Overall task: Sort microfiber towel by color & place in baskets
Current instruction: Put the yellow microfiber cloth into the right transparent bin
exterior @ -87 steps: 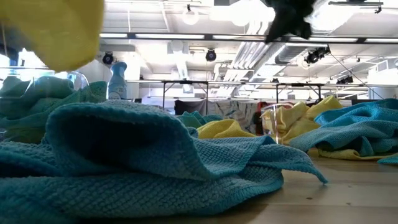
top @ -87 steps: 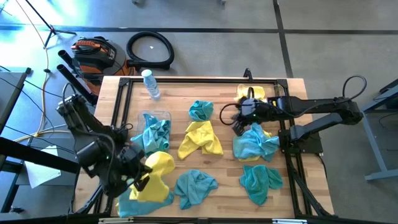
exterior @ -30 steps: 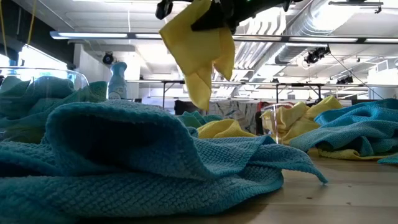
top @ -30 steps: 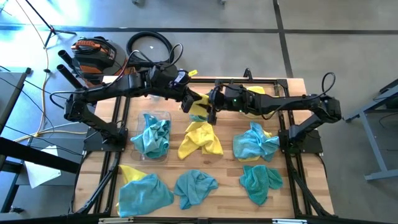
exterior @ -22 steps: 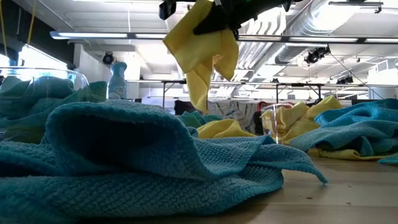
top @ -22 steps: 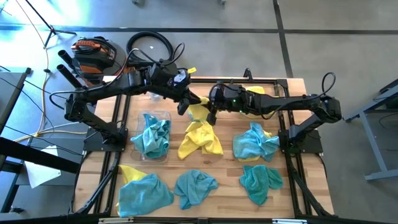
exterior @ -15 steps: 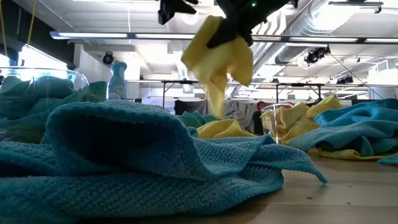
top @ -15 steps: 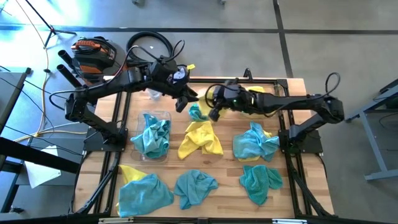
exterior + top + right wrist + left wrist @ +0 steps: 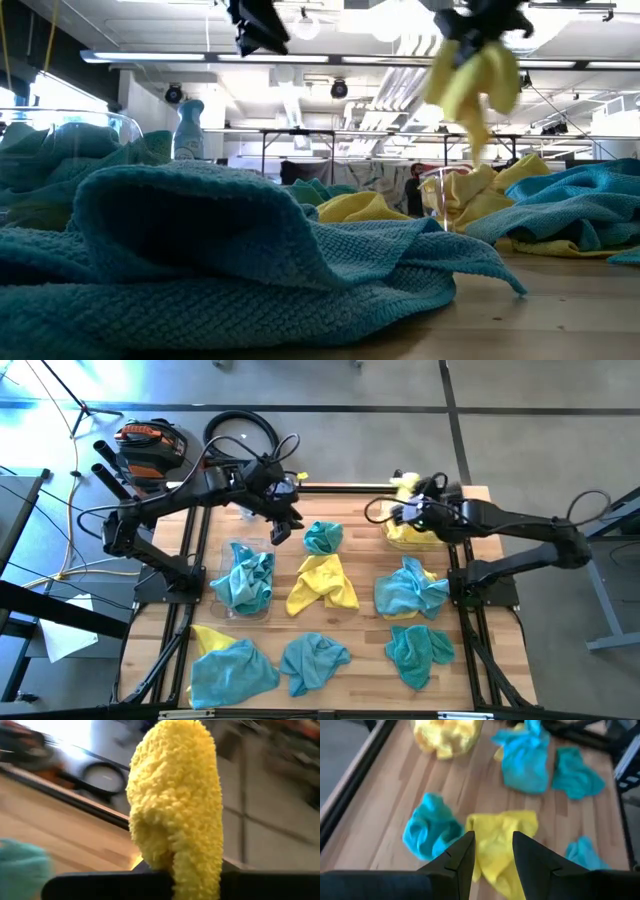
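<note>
Since the earlier frames, a yellow towel point(image 9: 408, 482) has been carried by the right end effector point(image 9: 413, 512), whose fingers are clamped on it, from mid-worktop to above the far-right basket point(image 9: 412, 536), where yellow cloths are piled. Near the teal-filled basket point(image 9: 245, 572), the left end effector point(image 9: 281, 525) is held with fingers apart, nothing gripped.

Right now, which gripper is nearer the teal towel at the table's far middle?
Left. The left gripper hovers open just beside the teal towel. The right gripper is farther off, shut on a yellow towel over the yellow-filled basket.
</note>
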